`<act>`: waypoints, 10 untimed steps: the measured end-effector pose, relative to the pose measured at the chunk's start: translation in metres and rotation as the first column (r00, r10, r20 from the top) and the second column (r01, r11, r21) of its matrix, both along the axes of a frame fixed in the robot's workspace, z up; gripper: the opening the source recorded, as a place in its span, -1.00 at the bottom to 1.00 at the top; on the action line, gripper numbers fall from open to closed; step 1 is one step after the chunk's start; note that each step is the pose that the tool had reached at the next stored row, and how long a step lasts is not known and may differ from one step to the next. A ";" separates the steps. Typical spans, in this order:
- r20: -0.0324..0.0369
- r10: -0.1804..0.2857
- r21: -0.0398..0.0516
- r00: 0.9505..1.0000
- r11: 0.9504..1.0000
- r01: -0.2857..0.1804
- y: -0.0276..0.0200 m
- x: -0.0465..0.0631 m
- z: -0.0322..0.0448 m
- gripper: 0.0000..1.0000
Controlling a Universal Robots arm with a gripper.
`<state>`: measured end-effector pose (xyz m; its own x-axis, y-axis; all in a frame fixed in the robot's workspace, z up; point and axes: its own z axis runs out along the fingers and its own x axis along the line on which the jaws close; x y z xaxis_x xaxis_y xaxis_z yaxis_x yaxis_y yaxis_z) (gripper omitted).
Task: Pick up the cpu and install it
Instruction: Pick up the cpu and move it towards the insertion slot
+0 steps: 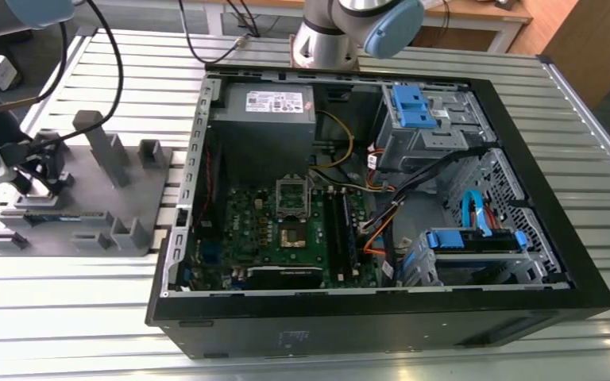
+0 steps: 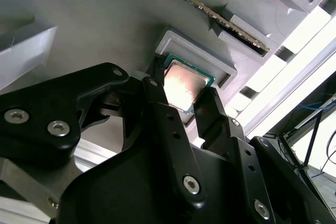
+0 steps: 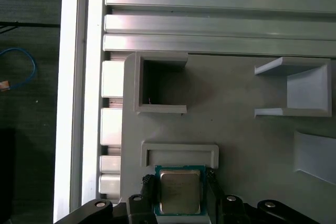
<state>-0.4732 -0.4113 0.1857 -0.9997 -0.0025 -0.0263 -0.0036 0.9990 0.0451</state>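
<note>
I am pinching the cpu (image 3: 179, 192) in my pincer (image 3: 180, 183), which is narrowed to the chip's width with a finger (image 2: 157, 95) pressing on each of two opposite edges; I am judging it gripped. The chip is lying at its rimmed pocket on the grey holder (image 1: 83, 200), which is resting on the bench (image 1: 61, 317) beside the open computer case (image 1: 559, 262). The pick-up is only starting, and the carry to the board socket (image 1: 295, 232), well apart, and the seating are not yet done.
</note>
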 end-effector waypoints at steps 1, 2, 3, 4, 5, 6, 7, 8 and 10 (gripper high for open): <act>0.000 0.000 0.000 1.000 1.000 0.000 0.0000 0.000 0.0007 -0.06; 0.000 0.000 0.000 1.000 1.000 0.000 0.0000 0.000 0.0013 -0.06; 0.000 0.000 0.000 1.000 1.000 0.000 0.0000 0.000 0.0013 -0.06; 0.000 0.000 0.000 1.000 1.000 0.000 0.0000 0.000 0.0013 -0.06; 0.000 0.000 0.000 1.000 1.000 0.000 0.0000 0.000 0.0013 -0.06; 0.000 -0.003 0.000 1.000 1.000 0.003 0.0000 0.000 0.0013 -0.06; 0.000 -0.006 0.000 1.000 1.000 0.006 0.0000 0.000 0.0013 -0.06; 0.000 -0.007 0.000 1.000 1.000 0.007 0.0000 0.000 0.0013 -0.06; 0.000 -0.008 0.000 1.000 1.000 0.008 0.0000 0.000 0.0013 -0.06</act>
<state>-0.4732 -0.4113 0.1869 -0.9996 0.0051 -0.0263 0.0039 0.9990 0.0451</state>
